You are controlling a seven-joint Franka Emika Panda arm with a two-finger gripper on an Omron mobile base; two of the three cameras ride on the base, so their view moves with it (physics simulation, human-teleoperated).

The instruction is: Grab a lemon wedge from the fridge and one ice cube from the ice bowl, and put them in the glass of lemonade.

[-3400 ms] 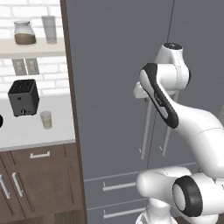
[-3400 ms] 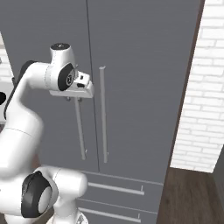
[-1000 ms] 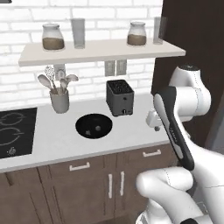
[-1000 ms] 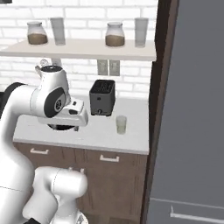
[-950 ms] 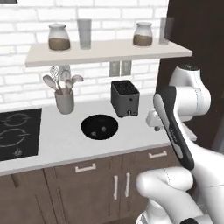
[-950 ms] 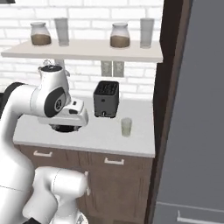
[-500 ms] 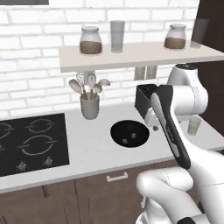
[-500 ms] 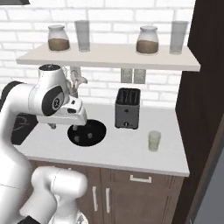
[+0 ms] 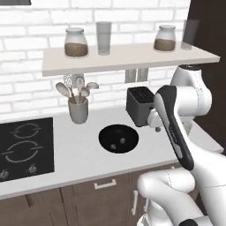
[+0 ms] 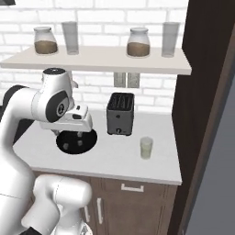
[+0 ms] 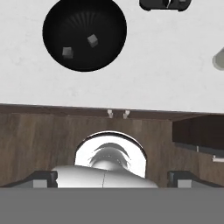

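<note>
Ice bowl: the round black ice bowl [image 9: 118, 138] sits on the pale counter [image 9: 75, 154], left of the toaster and near the front edge; from the hand view it lies at the top [image 11: 84, 34].
Ice cubes: two small grey cubes rest inside the bowl, one ice cube [image 11: 92, 40] toward the toaster side, the second cube [image 11: 67, 52] just beside it, the two apart.
Glass of lemonade: the small tumbler of pale yellow-green liquid [image 10: 146, 148] stands right of the toaster, near the dark cabinet wall.
Gripper: the gripper [image 10: 75, 137] hangs high in front of the counter's edge, short of the bowl, fingers spread wide with nothing between them; the two finger tips show far apart at the bottom of the hand view.
Toaster: a black toaster [image 10: 120, 114] stands at the back of the counter, between bowl and glass.
Utensil cup: a grey cup of spoons [image 9: 78, 106] stands left of the bowl, far side.
Cooktop: a black hob [image 9: 24, 148] fills the counter's left end.
Shelf: a pale shelf [image 9: 128, 58] carries two jars of brown stuff and two tall clear glasses.
</note>
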